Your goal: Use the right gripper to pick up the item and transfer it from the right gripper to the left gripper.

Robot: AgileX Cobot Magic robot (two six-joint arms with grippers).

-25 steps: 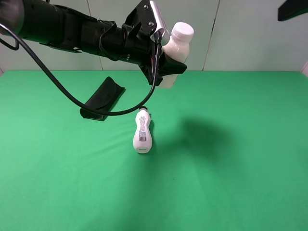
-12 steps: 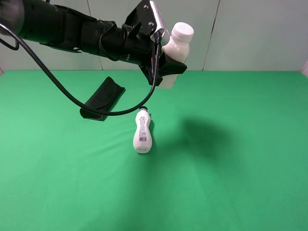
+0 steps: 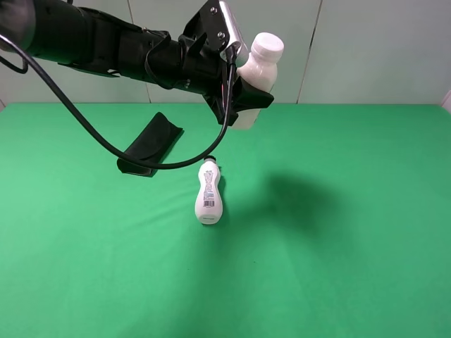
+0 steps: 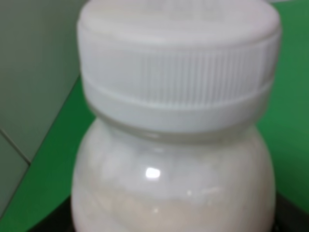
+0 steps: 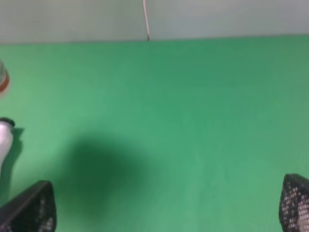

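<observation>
Green desk (image 3: 338, 267), pale wall panels behind. Left end effector (image 3: 248, 100) raised high above desk, clamped on lower body of item (image 3: 259, 65), cap tilted upward above grip. Judgement: handover done. Right end effector (image 5: 161, 207) spread wide, empty, well apart from item. Item: stout, cream-white, translucent; wide ribbed white screw cap; pale fill showing.

The right gripper (image 5: 162, 207) holds its 2 black fingertips (image 5: 30, 208) far apart, and the green table (image 5: 207, 116) shows between them. A big dark shadow (image 5: 104, 169) lies on the green. A white bottle with a black cap (image 5: 4, 139) peeks in at the edge.
</observation>
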